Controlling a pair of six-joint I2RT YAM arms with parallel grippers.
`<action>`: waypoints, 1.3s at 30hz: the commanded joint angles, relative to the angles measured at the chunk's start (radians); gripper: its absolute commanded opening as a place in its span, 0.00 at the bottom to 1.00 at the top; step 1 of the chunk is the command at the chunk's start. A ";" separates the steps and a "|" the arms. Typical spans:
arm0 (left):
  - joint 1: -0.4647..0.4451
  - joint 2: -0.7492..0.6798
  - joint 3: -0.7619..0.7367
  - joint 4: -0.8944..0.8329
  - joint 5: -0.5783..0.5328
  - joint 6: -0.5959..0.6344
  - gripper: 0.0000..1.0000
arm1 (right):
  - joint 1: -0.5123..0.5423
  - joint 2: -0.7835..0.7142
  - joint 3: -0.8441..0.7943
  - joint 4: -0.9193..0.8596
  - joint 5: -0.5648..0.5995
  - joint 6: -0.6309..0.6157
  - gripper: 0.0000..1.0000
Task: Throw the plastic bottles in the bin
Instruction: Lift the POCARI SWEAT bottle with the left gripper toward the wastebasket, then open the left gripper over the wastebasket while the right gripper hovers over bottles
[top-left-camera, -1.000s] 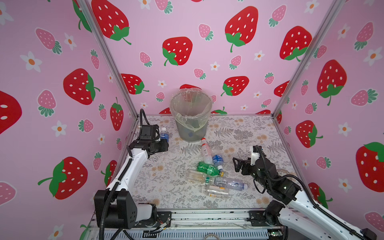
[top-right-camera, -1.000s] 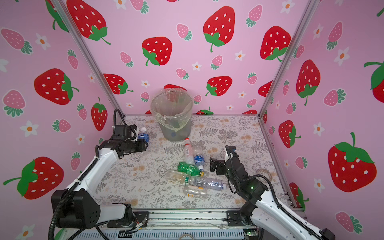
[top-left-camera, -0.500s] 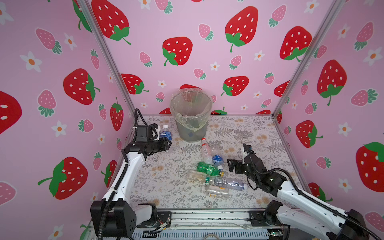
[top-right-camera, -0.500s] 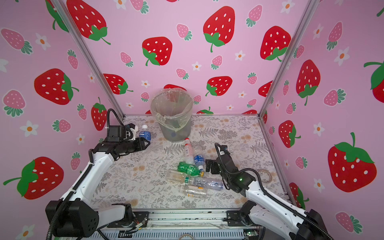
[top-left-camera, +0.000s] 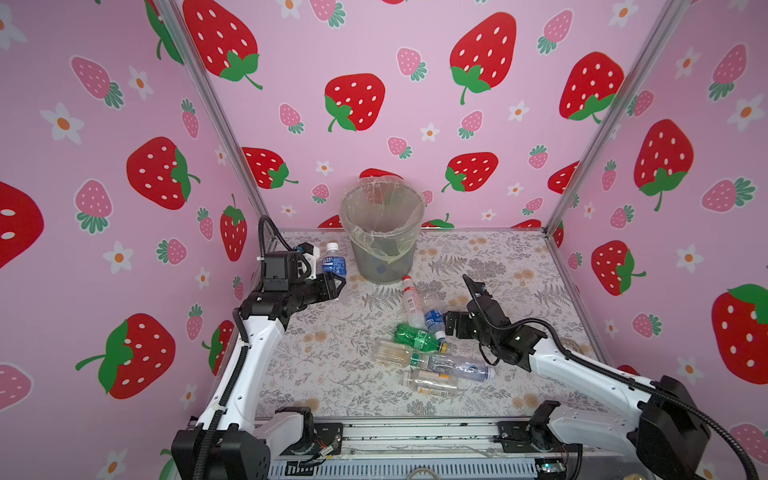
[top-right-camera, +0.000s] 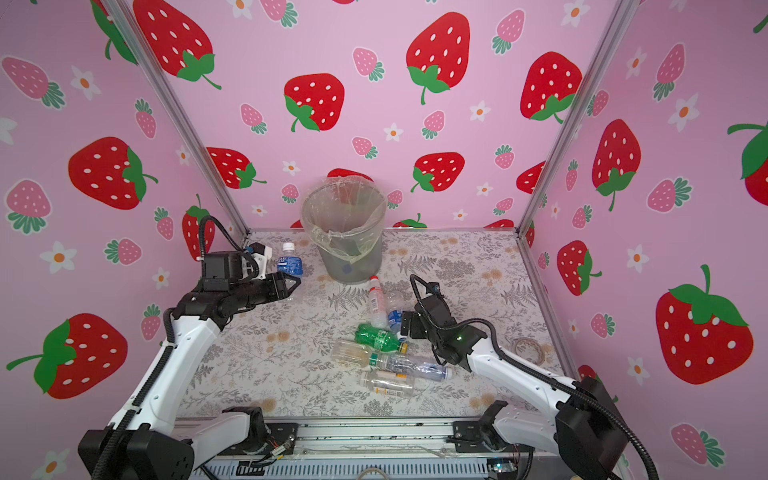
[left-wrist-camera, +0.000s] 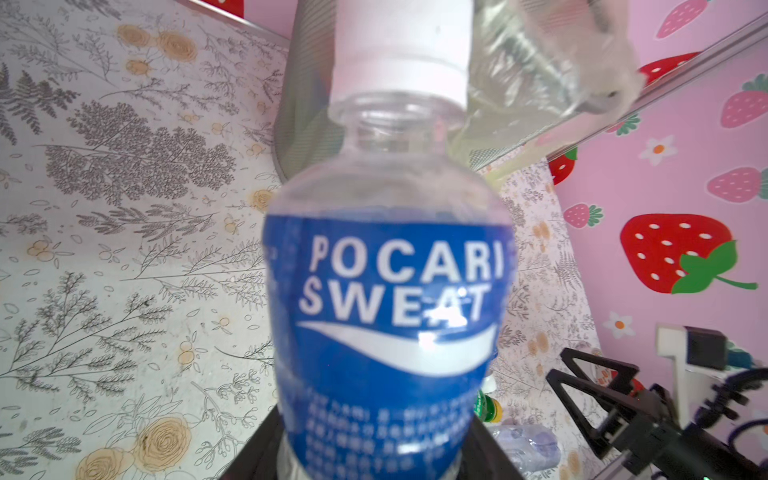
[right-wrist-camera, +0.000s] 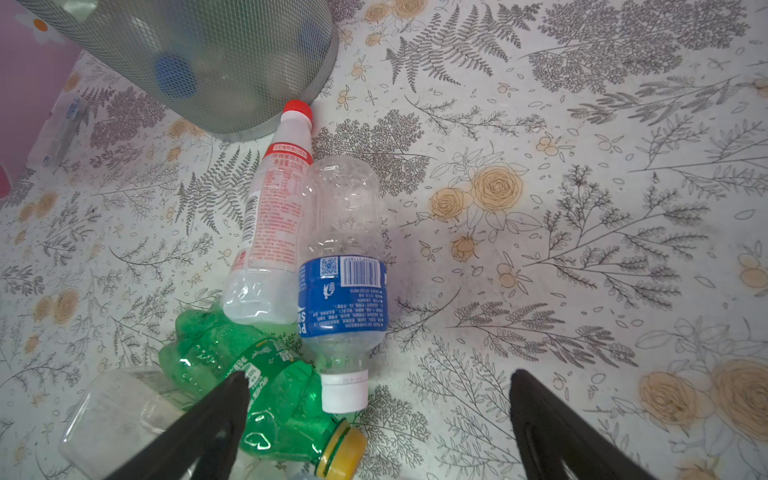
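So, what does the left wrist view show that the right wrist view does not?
Only the left wrist view: the Pocari Sweat bottle, upright and close up, and the clear bag liner. Only the right wrist view: the red-capped bottle lying by the bin's base. Both: the bin, the green bottle's yellow cap and the floral table cover.
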 joint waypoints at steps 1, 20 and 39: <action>0.004 -0.089 -0.042 0.136 0.059 -0.011 0.55 | -0.007 0.037 0.055 0.007 -0.008 -0.008 0.99; 0.007 -0.291 -0.105 0.083 -0.086 -0.041 0.60 | -0.033 0.028 0.045 0.012 -0.037 -0.052 0.99; -0.172 0.465 0.779 -0.016 -0.188 -0.035 0.67 | -0.062 -0.086 -0.021 -0.001 -0.047 -0.033 0.99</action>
